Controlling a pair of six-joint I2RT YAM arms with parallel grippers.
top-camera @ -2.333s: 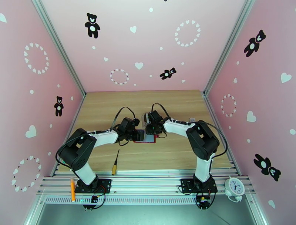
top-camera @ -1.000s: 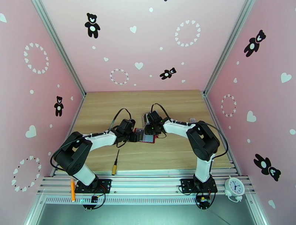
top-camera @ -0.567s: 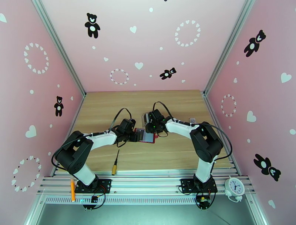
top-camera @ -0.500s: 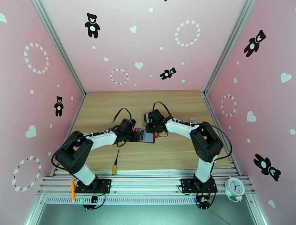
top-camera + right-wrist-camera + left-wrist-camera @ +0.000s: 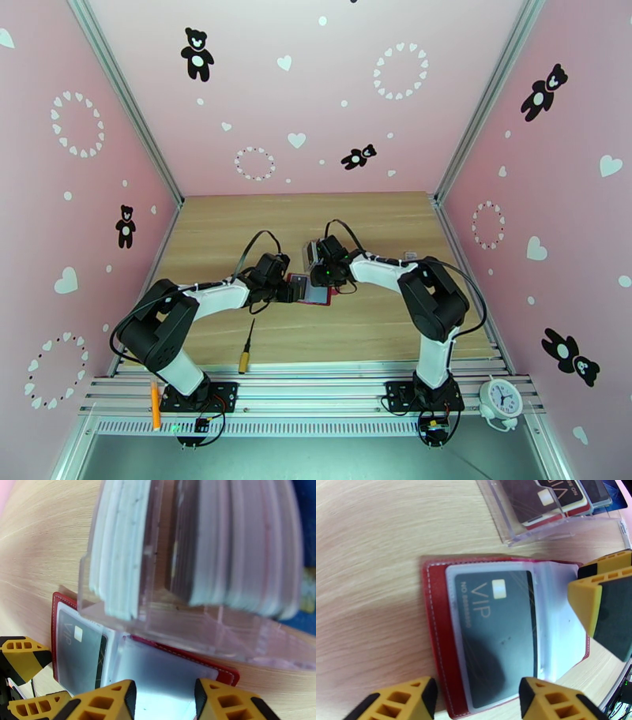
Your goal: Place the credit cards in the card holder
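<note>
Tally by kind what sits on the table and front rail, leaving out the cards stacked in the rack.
Wallet: 1
Card showing in the wallet: 1
Clear rack: 1
Screwdriver: 1
Orange pen: 1
Clock: 1
Small pale item by the right arm, too small to name: 1
Total: 7

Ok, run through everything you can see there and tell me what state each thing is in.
card holder: open flat on the table.
VIP card: tucked inside the holder.
clear rack: beside the holder, loaded with cards.
left gripper: open, above the holder's card side.
right gripper: open, above the holder's other half.
screwdriver: lying loose on the table.
</note>
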